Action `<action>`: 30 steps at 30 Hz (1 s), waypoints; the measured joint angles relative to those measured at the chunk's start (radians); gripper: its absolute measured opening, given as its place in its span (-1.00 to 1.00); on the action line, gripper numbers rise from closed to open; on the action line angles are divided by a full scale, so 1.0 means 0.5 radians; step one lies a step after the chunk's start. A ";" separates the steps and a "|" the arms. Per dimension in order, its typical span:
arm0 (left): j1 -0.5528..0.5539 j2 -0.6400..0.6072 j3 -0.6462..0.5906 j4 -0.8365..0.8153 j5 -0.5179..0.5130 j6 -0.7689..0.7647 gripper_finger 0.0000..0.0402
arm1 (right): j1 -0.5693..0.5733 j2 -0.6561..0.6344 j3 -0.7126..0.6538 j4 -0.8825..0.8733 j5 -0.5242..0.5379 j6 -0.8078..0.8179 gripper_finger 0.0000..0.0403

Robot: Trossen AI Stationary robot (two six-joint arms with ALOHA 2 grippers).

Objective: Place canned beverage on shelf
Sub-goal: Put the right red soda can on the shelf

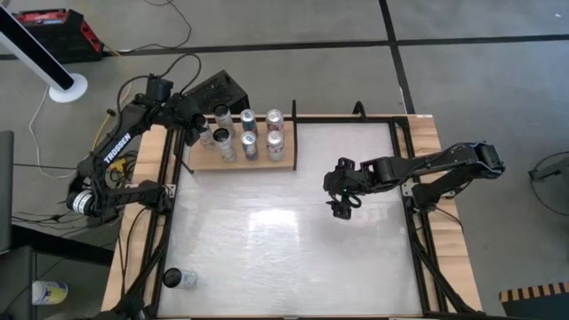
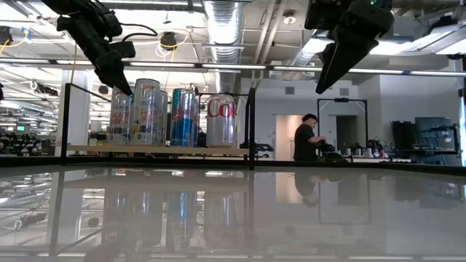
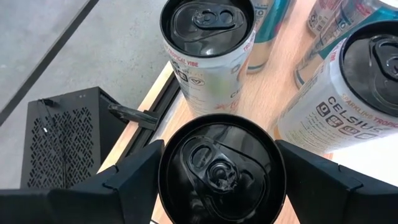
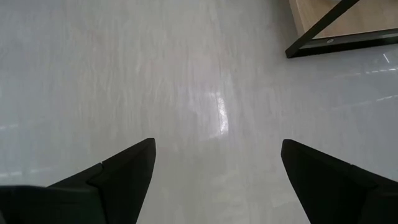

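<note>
Seven cans [image 1: 248,133] are counted on the shelf [image 1: 286,163] at the table's [image 1: 284,258] far left corner, "CELSIUS" readable on one. The left-end can [image 3: 216,171] is clasped by the left gripper [image 3: 217,180]. One more can [image 1: 179,278] lies near the front left corner. The right gripper [image 1: 341,206] is held open mid-table.

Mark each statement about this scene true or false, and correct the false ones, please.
1. The left gripper has a can between its fingers over the shelf. True.
2. The right gripper holds a can. False: it is open and empty, above the white table.
3. All cans are standing on the shelf. False: one can lies on the table near its front left corner.
4. A person shows in the room behind the table. True.
</note>
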 joint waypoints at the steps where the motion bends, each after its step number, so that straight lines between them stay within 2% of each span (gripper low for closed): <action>1: 0.000 0.000 0.000 -0.004 0.000 0.000 0.40 | 0.000 0.000 0.000 0.000 0.000 0.000 0.85; 10: 0.000 0.000 0.000 0.000 0.004 0.005 0.41 | 0.000 0.000 0.000 0.000 0.000 0.000 0.85; 22: 0.000 0.001 0.000 0.013 0.018 0.011 0.63 | 0.000 0.000 0.000 0.000 0.001 -0.003 0.85; 30: 0.000 0.002 0.104 0.016 0.019 -0.014 0.64 | -0.002 0.000 0.000 0.000 0.001 -0.003 0.85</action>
